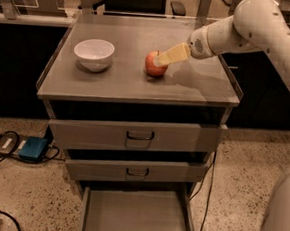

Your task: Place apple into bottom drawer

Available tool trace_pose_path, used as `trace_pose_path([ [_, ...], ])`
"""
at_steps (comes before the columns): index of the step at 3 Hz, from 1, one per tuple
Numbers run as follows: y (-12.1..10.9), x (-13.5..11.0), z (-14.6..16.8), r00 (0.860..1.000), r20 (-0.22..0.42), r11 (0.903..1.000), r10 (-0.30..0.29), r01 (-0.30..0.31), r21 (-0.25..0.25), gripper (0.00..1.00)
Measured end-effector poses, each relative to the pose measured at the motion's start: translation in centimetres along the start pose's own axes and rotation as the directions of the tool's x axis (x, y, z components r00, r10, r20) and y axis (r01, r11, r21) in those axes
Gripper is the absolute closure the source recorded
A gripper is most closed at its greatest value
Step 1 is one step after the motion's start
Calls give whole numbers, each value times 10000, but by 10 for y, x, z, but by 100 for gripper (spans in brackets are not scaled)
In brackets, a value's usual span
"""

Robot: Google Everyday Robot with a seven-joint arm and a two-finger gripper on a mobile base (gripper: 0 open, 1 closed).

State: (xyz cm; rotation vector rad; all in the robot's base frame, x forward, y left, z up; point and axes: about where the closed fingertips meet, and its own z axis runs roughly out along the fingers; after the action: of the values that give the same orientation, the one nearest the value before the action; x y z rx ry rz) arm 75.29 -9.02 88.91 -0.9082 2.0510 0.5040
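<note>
Apple (152, 67) and bottom drawer (132, 217) lie well apart, the fruit up on the cabinet top (132, 84), the drawer down at floor level. Nearest the camera, the bottom drawer is pulled out, its flat grey floor bare between low side walls. At 9 o'clock from it, on the speckled floor, a blue box (33, 149) lies among dark cables. Above the open drawer are 2 shut drawers, the middle drawer (100, 170) and the top drawer (93, 133), each with 1 dark handle at the centre of its front. On the cabinet top the apple stands upright near the middle, short stem up. A white bowl (94, 53) sits at 9 o'clock from it, apart from it. The gripper (165, 58) meets the apple at its 2 o'clock edge, pale yellow tip against the red skin. Whether the claw is spread or pressed together I cannot tell. The white arm (226, 36) runs back toward 2 o'clock.
</note>
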Motion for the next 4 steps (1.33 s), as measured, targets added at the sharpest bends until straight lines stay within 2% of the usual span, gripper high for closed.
trace_pose_path([
  [1,-6,1,29,9996,138,9997,228,-228,-48,0],
  [2,5,3,73,9988,2,9976,486,-486,-495,0],
  [3,6,3,75,9988,-8,9975,495,-494,-513,0],
  [4,6,3,75,9988,-8,9975,495,-494,-513,19],
])
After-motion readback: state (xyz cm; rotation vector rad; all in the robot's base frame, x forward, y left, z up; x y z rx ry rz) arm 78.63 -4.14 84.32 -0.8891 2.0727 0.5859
